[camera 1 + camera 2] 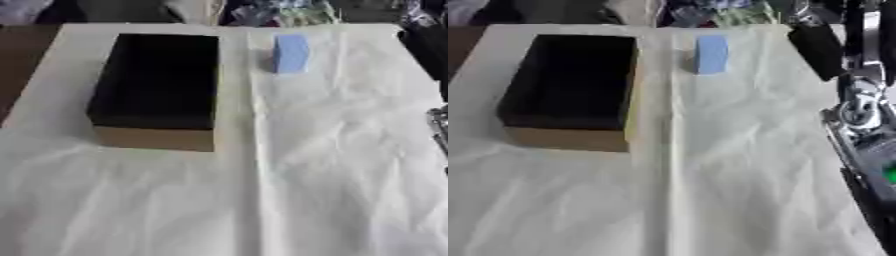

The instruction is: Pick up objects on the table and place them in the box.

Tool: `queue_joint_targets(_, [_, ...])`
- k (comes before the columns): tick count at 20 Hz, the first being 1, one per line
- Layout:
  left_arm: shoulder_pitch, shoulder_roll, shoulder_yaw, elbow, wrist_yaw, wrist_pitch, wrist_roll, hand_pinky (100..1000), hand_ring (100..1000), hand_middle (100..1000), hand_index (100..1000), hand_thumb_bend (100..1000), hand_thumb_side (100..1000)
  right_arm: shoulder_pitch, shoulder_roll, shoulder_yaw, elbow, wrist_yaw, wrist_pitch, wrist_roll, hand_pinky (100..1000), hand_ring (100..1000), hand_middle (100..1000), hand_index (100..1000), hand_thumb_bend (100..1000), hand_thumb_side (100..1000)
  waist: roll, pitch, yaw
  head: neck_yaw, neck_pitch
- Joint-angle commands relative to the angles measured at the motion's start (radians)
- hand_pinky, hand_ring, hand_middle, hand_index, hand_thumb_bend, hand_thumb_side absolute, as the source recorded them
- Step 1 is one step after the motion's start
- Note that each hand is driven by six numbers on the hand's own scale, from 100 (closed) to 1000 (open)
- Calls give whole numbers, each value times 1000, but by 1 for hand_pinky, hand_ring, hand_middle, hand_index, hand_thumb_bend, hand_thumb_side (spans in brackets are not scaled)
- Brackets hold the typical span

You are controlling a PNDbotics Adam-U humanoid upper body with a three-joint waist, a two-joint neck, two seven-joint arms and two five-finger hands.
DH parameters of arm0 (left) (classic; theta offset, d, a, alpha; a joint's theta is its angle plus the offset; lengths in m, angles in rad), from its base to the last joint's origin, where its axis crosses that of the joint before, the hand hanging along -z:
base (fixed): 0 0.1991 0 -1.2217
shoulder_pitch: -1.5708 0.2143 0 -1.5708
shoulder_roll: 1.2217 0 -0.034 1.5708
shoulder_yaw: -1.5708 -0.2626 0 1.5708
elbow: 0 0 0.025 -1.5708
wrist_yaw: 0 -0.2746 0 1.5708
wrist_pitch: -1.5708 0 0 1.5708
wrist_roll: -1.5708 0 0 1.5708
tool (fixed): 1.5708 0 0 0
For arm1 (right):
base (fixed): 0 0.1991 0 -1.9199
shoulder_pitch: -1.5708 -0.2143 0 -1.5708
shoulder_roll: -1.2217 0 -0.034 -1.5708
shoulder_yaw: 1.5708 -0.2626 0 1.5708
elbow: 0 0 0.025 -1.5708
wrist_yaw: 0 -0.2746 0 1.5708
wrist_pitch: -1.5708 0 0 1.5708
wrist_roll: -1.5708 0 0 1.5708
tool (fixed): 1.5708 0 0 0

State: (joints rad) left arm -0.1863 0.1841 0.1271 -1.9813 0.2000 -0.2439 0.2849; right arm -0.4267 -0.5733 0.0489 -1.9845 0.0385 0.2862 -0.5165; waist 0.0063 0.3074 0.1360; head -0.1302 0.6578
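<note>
Our right arm lies along the white-covered tabletop's right edge; we cannot tell its fingers' state. A pale blue rectangular block sits near the far edge, beside an open brown cardboard box.

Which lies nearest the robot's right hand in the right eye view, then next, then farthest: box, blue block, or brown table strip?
1. blue block, far side, just left of the right hand
2. box, on the cloth's left half
3. brown table strip, far left edge
</note>
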Motion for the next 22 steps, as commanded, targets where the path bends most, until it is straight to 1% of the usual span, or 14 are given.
queue_joint_targets(1, [-10,14,2,-19,3,-1,4,972,691,668,870,100,538,-11,-19,-12,-15,12,4,5,839,723,619,821,100,409,1,-18,0,-2,-2])
queue_joint_targets(4, [-11,14,1,-19,4,0,3,972,692,668,870,100,539,-16,-31,-8,-15,15,19,14,843,733,627,826,100,395,0,-17,2,-4,-2])
queue_joint_targets(6, [-11,15,0,-19,4,0,2,972,692,668,870,100,539,-26,-55,0,-15,22,45,28,846,739,635,828,100,384,-1,-16,2,-4,-1])
queue_joint_targets(7, [-11,16,0,-19,4,0,1,972,692,668,870,100,538,-34,-72,6,-15,27,62,40,850,746,645,832,100,364,-1,-16,2,-5,0])
queue_joint_targets(12, [-13,21,-5,-19,7,2,-3,972,692,668,870,100,536,-102,-161,41,-15,71,170,118,860,765,674,837,100,328,-4,-19,5,-7,5])
queue_joint_targets(17, [-13,27,-10,-19,11,3,-7,970,692,668,870,100,533,-197,-251,85,-15,119,290,240,868,780,696,834,100,301,-6,-28,8,-11,14])
queue_joint_targets(22, [-11,33,-15,-19,15,6,-9,970,693,669,870,100,531,-292,-318,125,-15,160,402,366,876,797,717,833,100,276,-8,-38,7,-14,21])
